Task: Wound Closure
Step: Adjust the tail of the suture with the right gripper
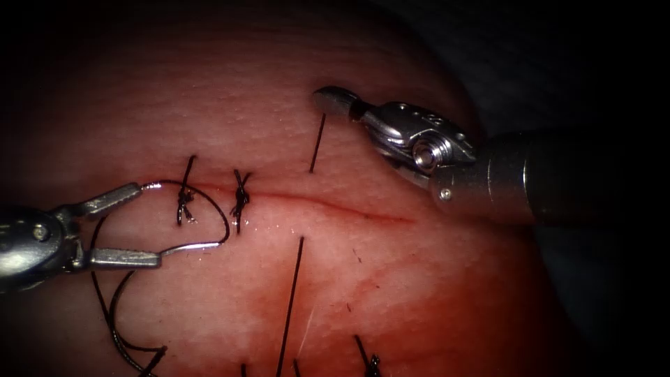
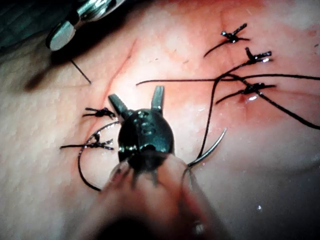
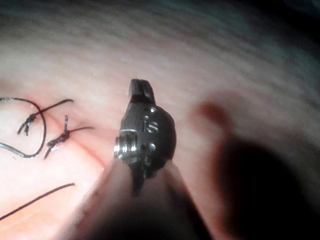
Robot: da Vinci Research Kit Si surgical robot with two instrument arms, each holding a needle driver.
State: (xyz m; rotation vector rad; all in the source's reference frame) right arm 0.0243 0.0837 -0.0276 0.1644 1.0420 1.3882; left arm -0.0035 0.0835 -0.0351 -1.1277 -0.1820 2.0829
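The tissue (image 1: pixel 293 77) carries a thin cut (image 1: pixel 335 207) running across, with two knotted stitches (image 1: pixel 185 199) (image 1: pixel 239 199) at its left end. My left tool (image 1: pixel 144 223) (image 2: pixel 138 100) stands open at the far left and holds nothing. The curved needle (image 1: pixel 227 227) lies on the tissue under it, not in the tissue, its thread arcing by the two knots. My right tool (image 1: pixel 333 101) (image 3: pixel 140 89) is above the cut, shut but empty, near a short end of thread (image 1: pixel 317 143) that enters the tissue there. Thread (image 1: pixel 292 300) emerges below the cut and runs down.
Loose thread loops (image 1: pixel 112 321) lie under the left tool. Cut thread ends and a knot (image 1: pixel 370 359) sit near the lower edge, and several older knots (image 2: pixel 250 55) lie beyond. Red fluid (image 1: pixel 419 293) stains the tissue at lower right.
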